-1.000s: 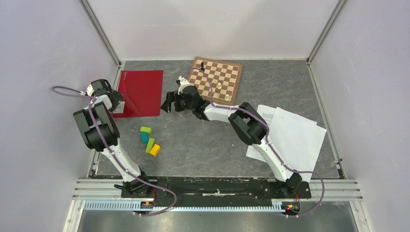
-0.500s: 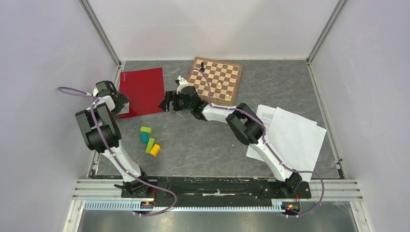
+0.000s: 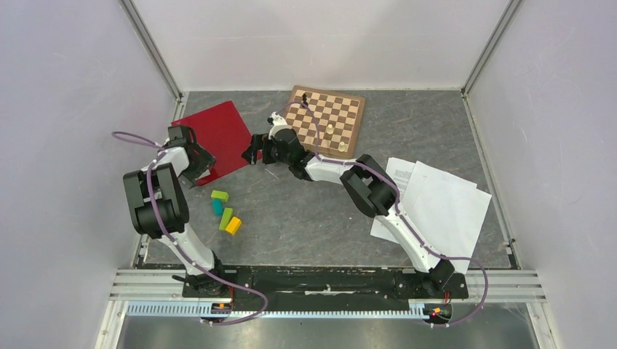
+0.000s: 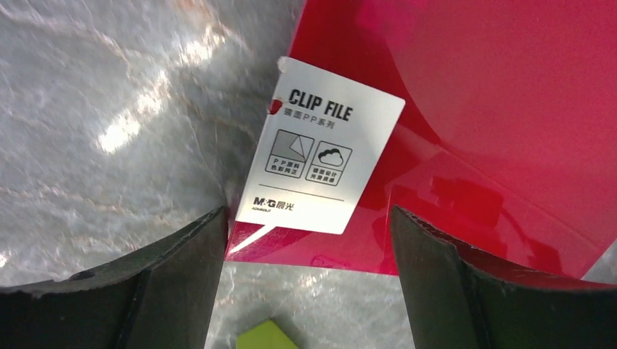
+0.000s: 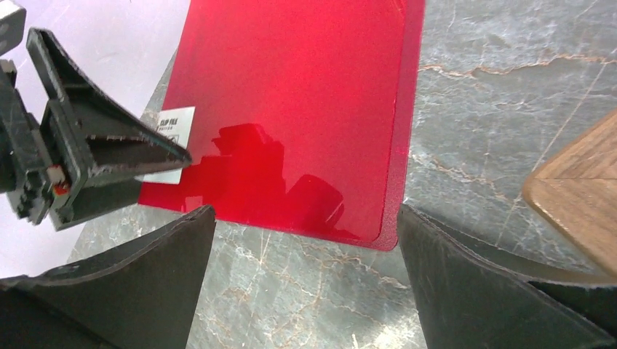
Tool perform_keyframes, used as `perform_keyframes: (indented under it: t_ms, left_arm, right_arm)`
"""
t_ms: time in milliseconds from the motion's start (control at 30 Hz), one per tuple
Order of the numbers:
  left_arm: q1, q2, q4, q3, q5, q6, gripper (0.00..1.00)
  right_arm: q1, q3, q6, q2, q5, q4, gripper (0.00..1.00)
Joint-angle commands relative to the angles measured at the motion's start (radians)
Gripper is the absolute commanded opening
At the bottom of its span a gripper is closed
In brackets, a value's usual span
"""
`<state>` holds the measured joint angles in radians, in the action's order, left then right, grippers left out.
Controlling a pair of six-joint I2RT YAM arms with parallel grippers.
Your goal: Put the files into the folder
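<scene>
While both arms stretch low to the folder (image 3: pixel 218 134), left tool (image 4: pixel 307 218) and right tool (image 5: pixel 305 211) gape at opposite edges

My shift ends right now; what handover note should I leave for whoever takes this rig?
Left gripper open, fingers either side of the labelled corner of the folder, not gripping.
Right gripper open, over the folder's other near corner.
Folder closed, at the table's far left.
Files loose in a pile at right.
Done: nothing filed.
Left: open folder, move files in.
</scene>
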<state>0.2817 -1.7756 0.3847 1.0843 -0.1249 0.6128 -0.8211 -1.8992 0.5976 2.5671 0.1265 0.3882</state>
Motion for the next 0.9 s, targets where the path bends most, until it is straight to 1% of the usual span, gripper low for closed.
perform_keyframes:
  t_ms: [0,167,367,467,567,667,700,767,867]
  left_arm:
    - [-0.035,0.062,0.082,-0.024,0.083,0.031,0.86]
    - [-0.036,0.115,0.122,-0.047,0.101,0.058,0.82]
    - [-0.054,0.221,0.159,-0.064,0.115,0.048,0.76]
    - [-0.055,0.257,0.182,-0.048,0.082,0.034,0.76]
    - [-0.055,0.277,0.194,-0.002,0.004,0.015,0.77]
    - [-0.045,0.234,0.159,0.091,-0.071,-0.018,0.85]
    - [-0.032,0.203,0.132,0.137,-0.066,-0.022,0.87]
    - [-0.009,0.107,0.085,0.23,-0.032,-0.023,0.87]
    - [-0.006,-0.055,0.073,0.411,-0.019,-0.027,0.88]
  right_arm:
    - [-0.01,0.047,-0.024,-0.037,0.004,-0.009,0.98]
    - [-0.009,0.079,-0.072,-0.081,0.006,-0.044,0.98]
    - [-0.009,0.187,-0.106,-0.17,0.0,-0.061,0.98]
    - [-0.009,0.218,-0.125,-0.214,-0.012,-0.075,0.98]
    - [-0.01,0.19,-0.129,-0.225,-0.012,-0.127,0.98]
    - [-0.007,0.173,-0.074,-0.228,0.024,-0.157,0.98]
    - [-0.007,0.183,-0.051,-0.232,0.046,-0.148,0.98]
    - [-0.007,0.21,-0.011,-0.235,0.074,-0.126,0.98]
    - [-0.008,0.216,0.034,-0.223,0.112,-0.103,0.98]
